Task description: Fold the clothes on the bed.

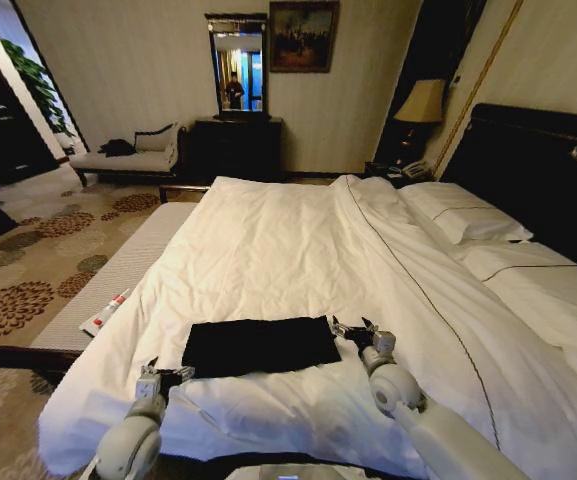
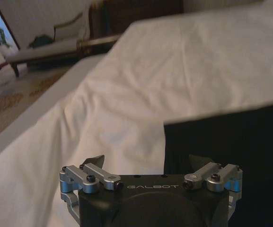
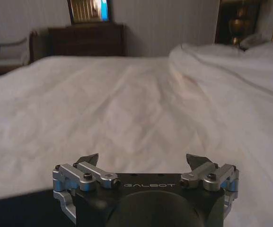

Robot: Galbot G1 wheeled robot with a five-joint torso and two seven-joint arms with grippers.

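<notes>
Lay folded into a flat band on the white duvet (image 1: 268, 250) — black T-shirt (image 1: 260, 346). Flanked at eight by left gripper (image 1: 164, 374), at two by right gripper (image 1: 354, 328) — both spread, grasping nothing. Looked nearly done.

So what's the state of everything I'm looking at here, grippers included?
Black T-shirt: folded into a flat rectangle, lying on the duvet.
White duvet: spread over the bed, wrinkled.
Left gripper: open, empty, at the shirt's near left corner.
Right gripper: open, empty, at the shirt's far right corner.
Bedside lamp: unlit.
</notes>
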